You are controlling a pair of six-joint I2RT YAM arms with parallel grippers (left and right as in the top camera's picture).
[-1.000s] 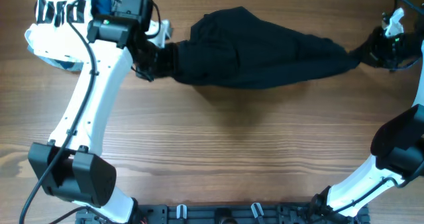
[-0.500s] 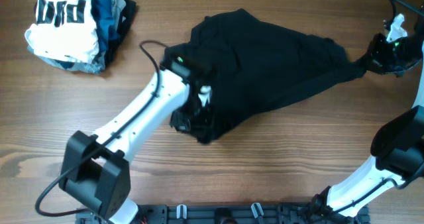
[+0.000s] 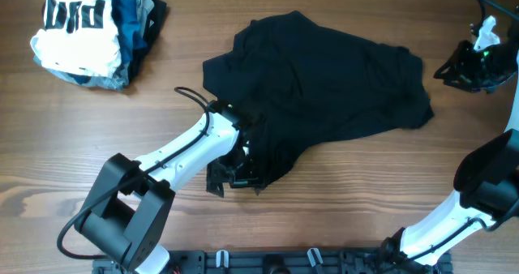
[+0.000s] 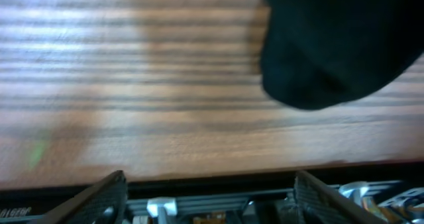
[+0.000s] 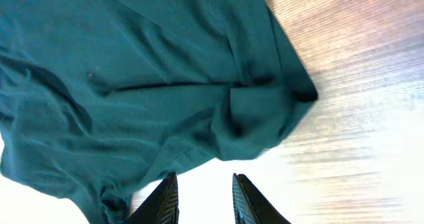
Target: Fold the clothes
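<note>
The clothes (image 3: 324, 75), one plain black garment, lie spread and rumpled across the far middle of the table. Their near left corner hangs down toward my left gripper (image 3: 233, 177). In the left wrist view that gripper (image 4: 209, 197) stands wide open over bare wood with nothing between its fingers, and a black lobe of the clothes (image 4: 338, 45) lies just beyond it. My right gripper (image 3: 446, 70) sits at the far right, apart from the garment's right edge. In the right wrist view it (image 5: 204, 201) is open and empty, and the clothes (image 5: 146, 71) look teal ahead of it.
A pile of other folded pieces (image 3: 81, 31), white with black stripes, blue and grey, sits at the far left corner. The arms' black mounting rail (image 3: 268, 262) runs along the table's near edge. Bare wood (image 3: 381, 193) lies in front of the garment.
My left arm swung from the far left to the near middle, dragging the garment's left end, then opened and let go. The right gripper also opened and released the right end, which fell flat.
</note>
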